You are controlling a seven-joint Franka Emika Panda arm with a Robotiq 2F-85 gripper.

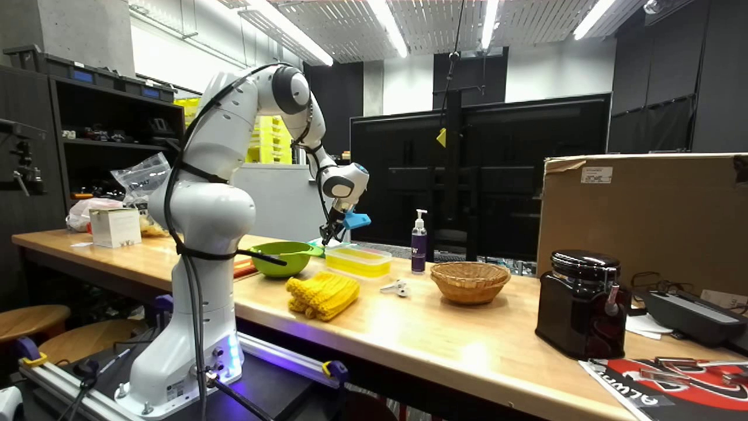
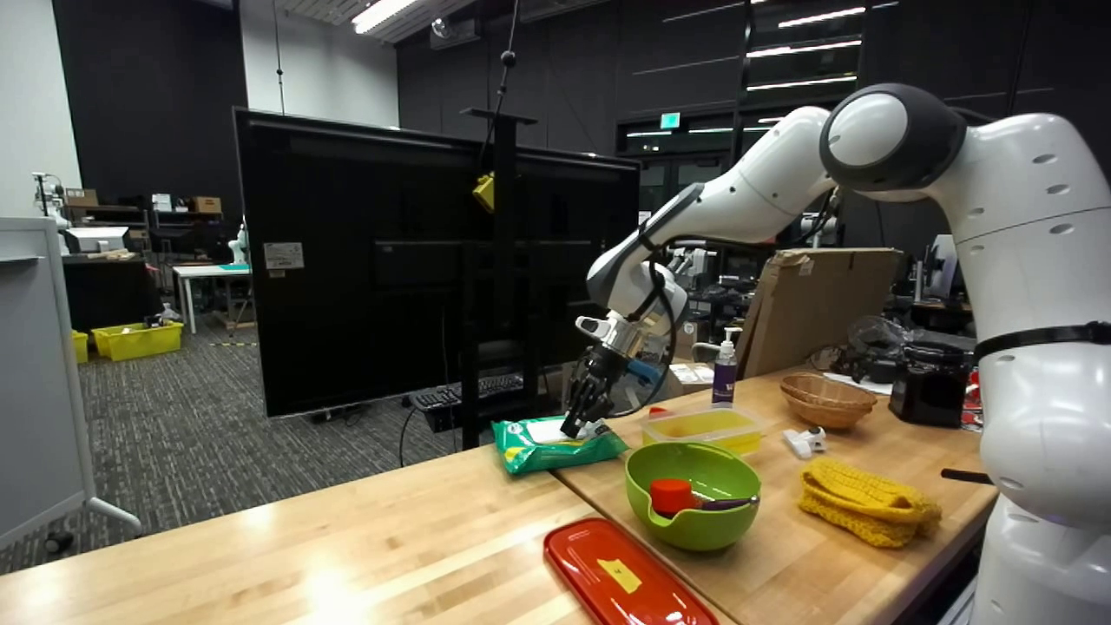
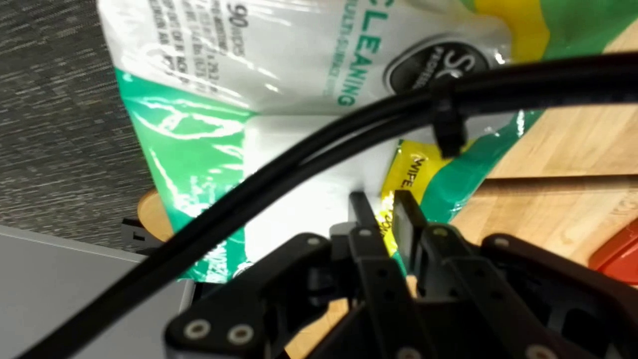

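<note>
My gripper (image 3: pixel 380 194) is open by only a narrow gap and has nothing between its fingers. Below it lies a green and white packet of cleaning wipes (image 3: pixel 294 89) with a white lid (image 3: pixel 299 214). One fingertip is over the lid and the opposite one is over the yellow strip beside the lid's edge. Whether the tips touch the packet or stop just above it, I cannot tell. In an exterior view, the gripper (image 2: pixel 575 427) points down at an angle onto the packet (image 2: pixel 577 453) near the table's back edge. The arm partly hides the packet elsewhere.
A green bowl (image 2: pixel 694 529) with a red-topped item stands near the packet, beside a red lid (image 2: pixel 581 547). Close by are a clear yellow container (image 2: pixel 738 443), pump bottle (image 2: pixel 724 382), yellow knit cloth (image 2: pixel 868 503) and wicker basket (image 1: pixel 467 295). A black cable (image 3: pixel 548 82) crosses the wrist view.
</note>
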